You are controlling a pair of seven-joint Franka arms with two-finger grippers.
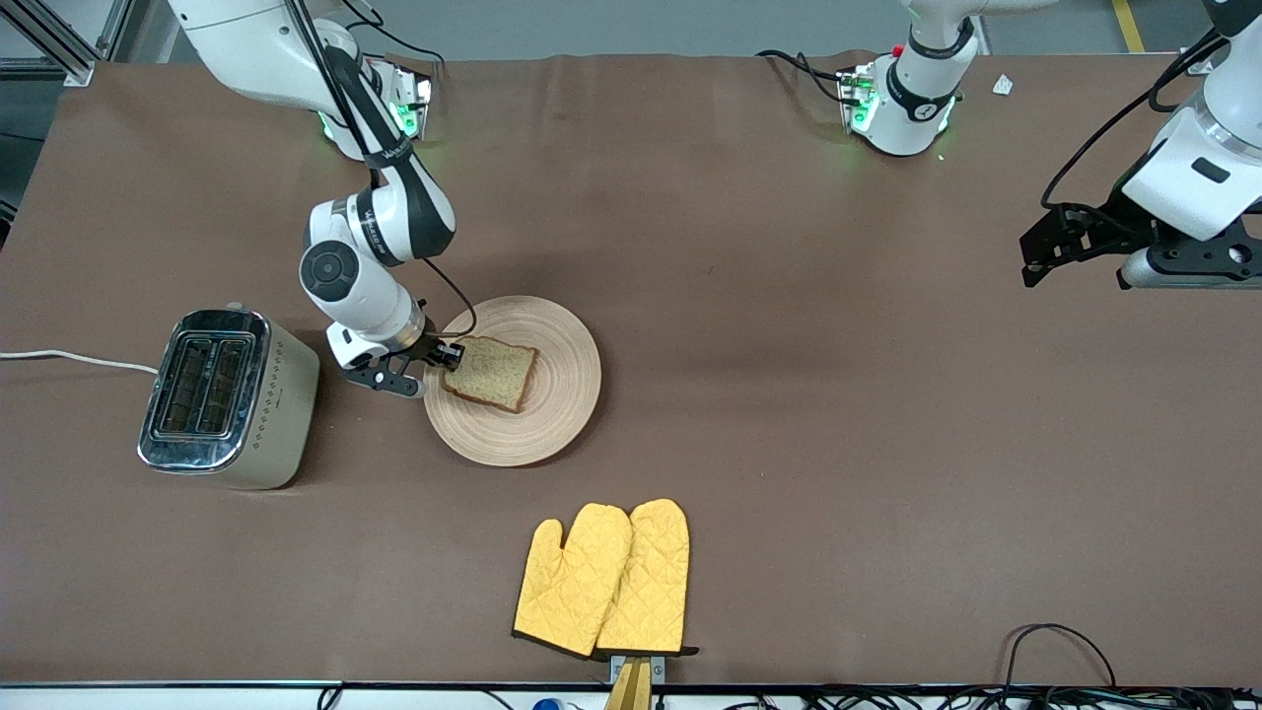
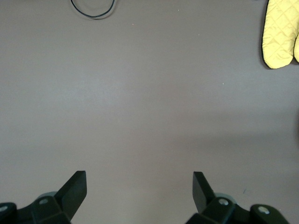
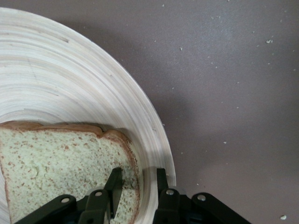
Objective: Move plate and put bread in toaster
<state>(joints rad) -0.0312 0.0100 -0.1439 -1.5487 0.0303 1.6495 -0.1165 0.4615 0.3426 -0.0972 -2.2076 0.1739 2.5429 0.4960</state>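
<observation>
The bread lies on the wooden plate in the middle of the table. The toaster stands beside the plate toward the right arm's end, slots up and empty. My right gripper is down at the bread's edge on the toaster side. In the right wrist view my right gripper is narrowly open and straddles the crust: one finger rests on the bread, the other stands over the plate just outside the crust. My left gripper waits wide open and empty over bare table at the left arm's end.
A pair of yellow oven mitts lies nearer the front camera than the plate, at the table's edge; they also show in the left wrist view. The toaster's white cord runs off the right arm's end. A black cable loop lies at the near edge.
</observation>
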